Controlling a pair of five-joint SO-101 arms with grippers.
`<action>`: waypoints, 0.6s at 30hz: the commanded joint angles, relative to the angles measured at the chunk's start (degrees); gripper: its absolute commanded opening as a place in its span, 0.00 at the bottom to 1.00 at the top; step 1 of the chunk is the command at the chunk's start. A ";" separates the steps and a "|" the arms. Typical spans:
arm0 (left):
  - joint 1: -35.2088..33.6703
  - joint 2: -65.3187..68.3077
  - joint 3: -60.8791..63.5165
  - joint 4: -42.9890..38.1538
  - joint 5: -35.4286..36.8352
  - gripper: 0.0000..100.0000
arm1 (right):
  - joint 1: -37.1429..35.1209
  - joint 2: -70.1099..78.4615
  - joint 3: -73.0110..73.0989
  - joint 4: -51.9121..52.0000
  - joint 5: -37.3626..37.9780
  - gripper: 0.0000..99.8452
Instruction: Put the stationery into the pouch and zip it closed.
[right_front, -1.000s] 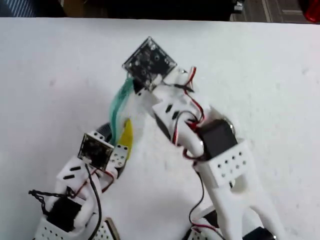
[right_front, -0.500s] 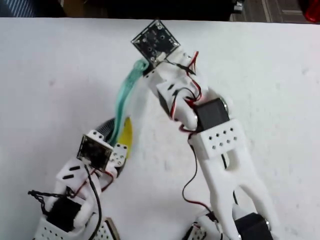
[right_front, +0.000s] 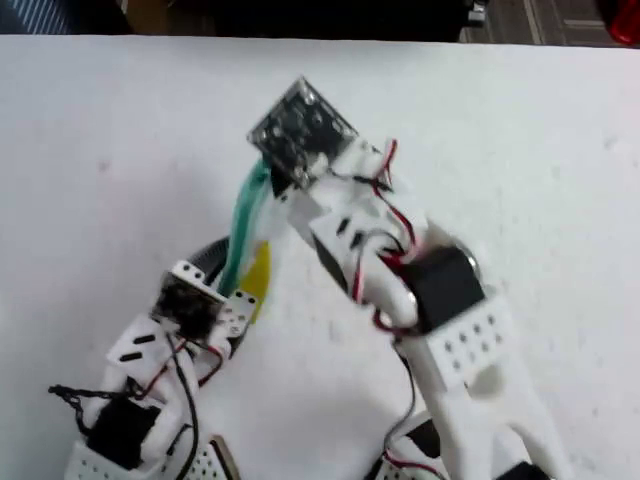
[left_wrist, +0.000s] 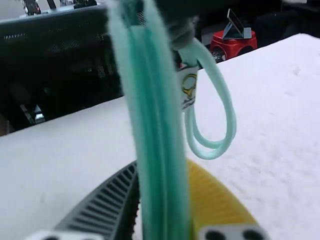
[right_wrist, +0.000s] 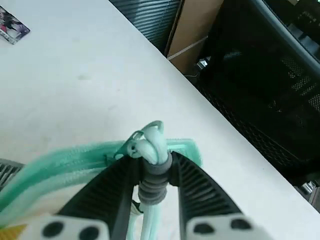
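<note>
A teal pouch (right_front: 243, 215) is held off the white table, stretched between both arms. My left gripper (right_front: 238, 278), with one yellow and one dark ribbed finger, is shut on the pouch's near end (left_wrist: 155, 130). My right gripper (right_front: 270, 182) is at the far end. In the right wrist view its black fingers (right_wrist: 197, 187) are shut on the grey zipper pull (right_wrist: 151, 186) with its teal cord. The pouch (right_wrist: 60, 160) runs away from them. A loop of teal cord (left_wrist: 222, 120) hangs beside the pouch. The pouch's contents and zipper line are hidden.
The white table (right_front: 520, 130) spreads wide on all sides of the arms. Its far edge (right_front: 150, 36) borders dark furniture. A small card (right_wrist: 11, 27) lies on the table farther off. A red object (left_wrist: 232, 42) stands beyond the table.
The right arm pulled the zipper pull away from the left gripper, stretching the pouch, then came back nearer. The left arm shifted slightly while keeping its hold.
</note>
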 joint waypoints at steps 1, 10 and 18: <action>-1.89 -0.75 -8.97 6.33 9.41 0.29 | -2.86 -3.74 -1.85 2.77 -0.62 0.02; -2.86 -0.75 -16.79 11.08 10.29 0.18 | -7.16 -4.44 -1.93 8.48 -0.70 0.02; -2.24 -0.75 -16.79 13.98 6.77 0.02 | -4.00 -3.82 -2.20 1.89 -0.70 0.02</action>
